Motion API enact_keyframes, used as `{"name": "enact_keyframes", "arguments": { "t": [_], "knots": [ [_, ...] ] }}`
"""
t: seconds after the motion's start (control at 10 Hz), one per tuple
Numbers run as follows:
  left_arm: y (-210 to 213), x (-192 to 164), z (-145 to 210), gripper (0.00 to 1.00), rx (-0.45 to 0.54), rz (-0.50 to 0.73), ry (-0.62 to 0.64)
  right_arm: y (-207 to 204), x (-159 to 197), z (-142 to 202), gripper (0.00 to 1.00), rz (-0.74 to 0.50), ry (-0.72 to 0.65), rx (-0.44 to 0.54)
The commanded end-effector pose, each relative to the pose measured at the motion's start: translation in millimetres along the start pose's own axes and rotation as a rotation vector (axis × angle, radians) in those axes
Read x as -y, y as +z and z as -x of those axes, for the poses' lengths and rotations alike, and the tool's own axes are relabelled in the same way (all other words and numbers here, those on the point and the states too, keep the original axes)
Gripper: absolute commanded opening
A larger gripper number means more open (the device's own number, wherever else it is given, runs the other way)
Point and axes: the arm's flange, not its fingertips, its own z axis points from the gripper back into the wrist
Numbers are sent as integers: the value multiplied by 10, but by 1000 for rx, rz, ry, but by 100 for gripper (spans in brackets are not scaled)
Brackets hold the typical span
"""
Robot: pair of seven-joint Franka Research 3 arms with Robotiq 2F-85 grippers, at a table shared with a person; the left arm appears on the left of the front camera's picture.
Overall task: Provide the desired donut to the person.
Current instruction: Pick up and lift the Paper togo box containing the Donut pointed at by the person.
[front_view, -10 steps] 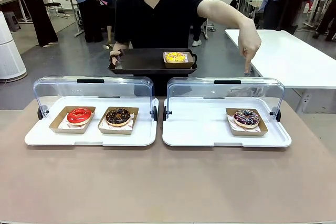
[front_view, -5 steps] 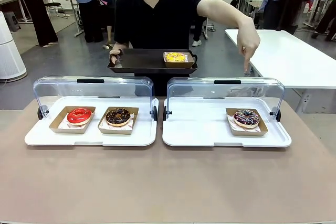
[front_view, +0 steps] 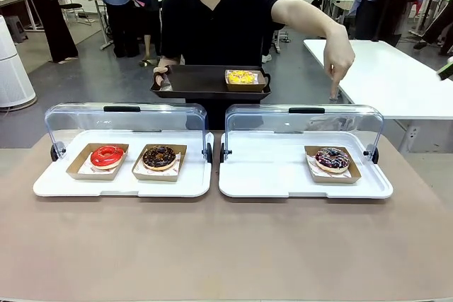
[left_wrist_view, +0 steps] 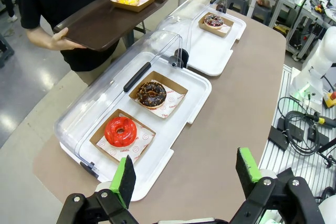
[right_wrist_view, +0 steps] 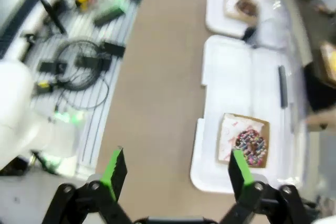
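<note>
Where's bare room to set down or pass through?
Free: the table, near half; the right tray left of its sprinkled donut; the brown tray left of the yellow donut. Crowded: the left tray, holding the red donut and chocolate donut.

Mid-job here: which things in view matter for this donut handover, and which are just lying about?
In the job: dark sprinkled donut in its cardboard tray; person's pointing hand; brown serving tray the person holds; robot's open right hand.
Lying about: red glazed donut; chocolate-glazed donut; yellow donut already on that tray; white side table.
</note>
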Motion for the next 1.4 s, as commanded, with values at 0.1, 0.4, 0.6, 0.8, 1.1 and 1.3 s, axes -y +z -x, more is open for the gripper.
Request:
{"name": "enact_keyframes", "arguments": {
  "t": [0.1, 0.4, 0.6, 0.8, 1.1, 1.3],
  "knots": [
    [7, 9, -7, 100, 7, 5, 0, -891, -134, -354, 100, -8, 84, -320],
    [7, 9, -7, 100, 7, 5, 0, -1281, -175, -540, 100, 48, -6, -467],
    [7, 9, -7, 100, 7, 5, 0, -1384, -79, -516, 100, 55, -108, -469],
    [7, 9, -7, 100, 7, 5, 0, -1368, 51, -390, 100, -5, -110, -381],
    [7, 9, -7, 100, 7, 5, 0, -1390, -109, -504, 100, 53, -92, -461],
    [7, 9, -7, 100, 7, 5, 0, -1390, -109, -504, 100, 53, -92, -461]
  ]
}}
